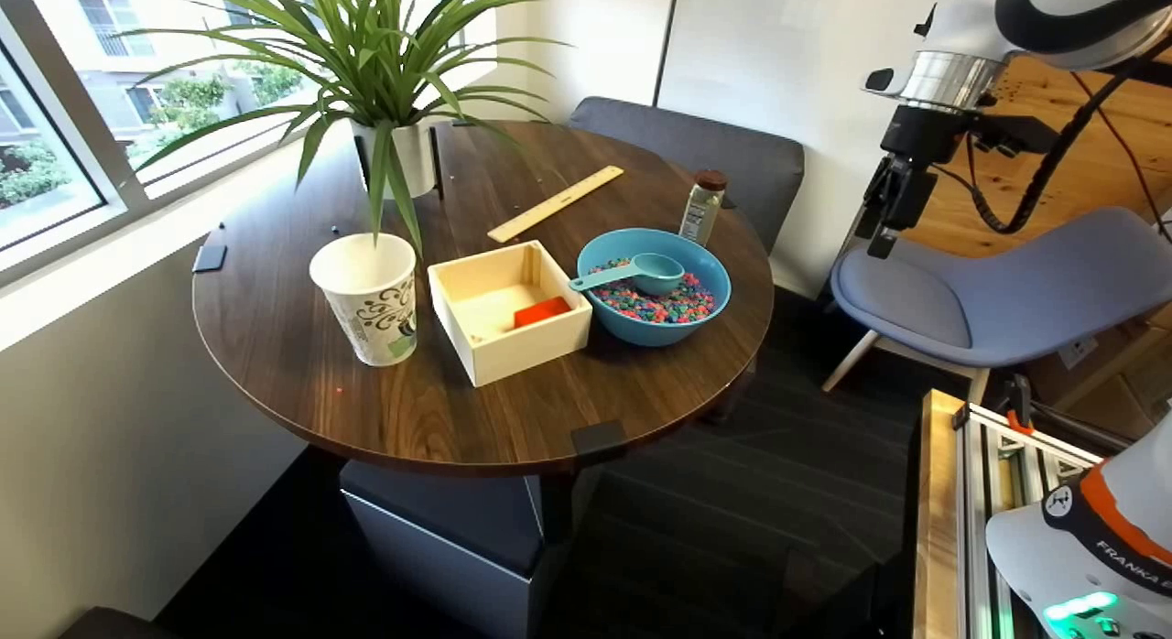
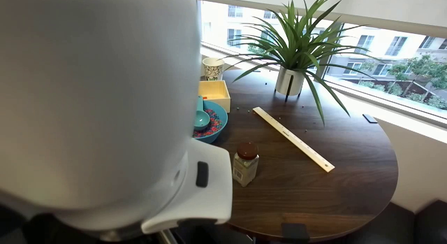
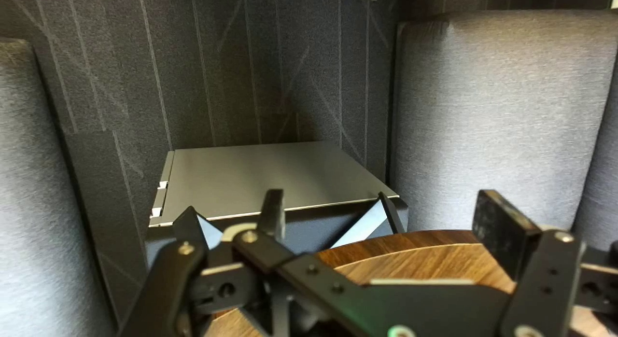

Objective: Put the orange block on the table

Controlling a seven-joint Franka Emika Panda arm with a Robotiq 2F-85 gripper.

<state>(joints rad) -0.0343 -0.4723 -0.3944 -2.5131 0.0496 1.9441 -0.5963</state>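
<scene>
Round dark counter (image 1: 513, 419) bears cream tray (image 1: 534, 351), orange block (image 1: 541, 311) inside; hand (image 3: 387, 221) spread wide, holding nothing; I judge pickup pending, a reach down into the tray due next

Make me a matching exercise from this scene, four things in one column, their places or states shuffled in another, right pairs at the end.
Things
1. orange block
2. gripper
3. measuring scoop
4. wooden ruler

Places and states
A. resting in the blue bowl
B. lying flat on the round table
C. inside the square cream tray
D. open, holding nothing

Pairs: 1-C; 2-D; 3-A; 4-B
</scene>
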